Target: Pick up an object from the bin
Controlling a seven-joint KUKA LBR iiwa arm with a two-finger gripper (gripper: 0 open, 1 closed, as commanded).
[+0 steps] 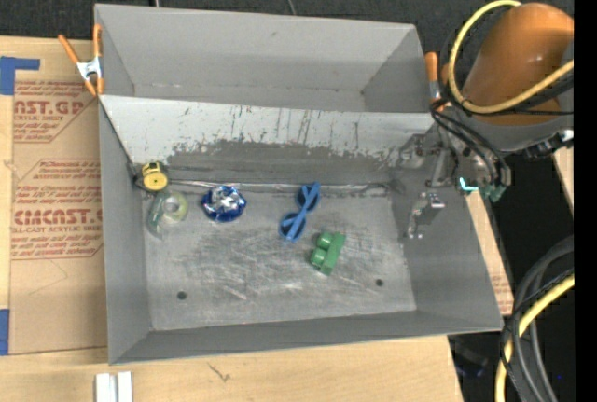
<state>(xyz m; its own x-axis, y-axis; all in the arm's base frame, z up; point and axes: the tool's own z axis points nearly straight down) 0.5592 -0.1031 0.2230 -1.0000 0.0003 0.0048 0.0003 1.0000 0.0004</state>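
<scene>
Five small things lie apart on the floor of the grey bin [280,55]. At its 3 o'clock side hangs the gripper [417,225]; whether it is released or clenched cannot be told. Nearest, at the gripper's 8 o'clock and apart, is a green block [326,253]. Farther toward 9 o'clock lie a blue looped piece [300,212], a blue crumpled thing [224,202], a clear cup [166,210] and a yellow disc [154,176]
</scene>
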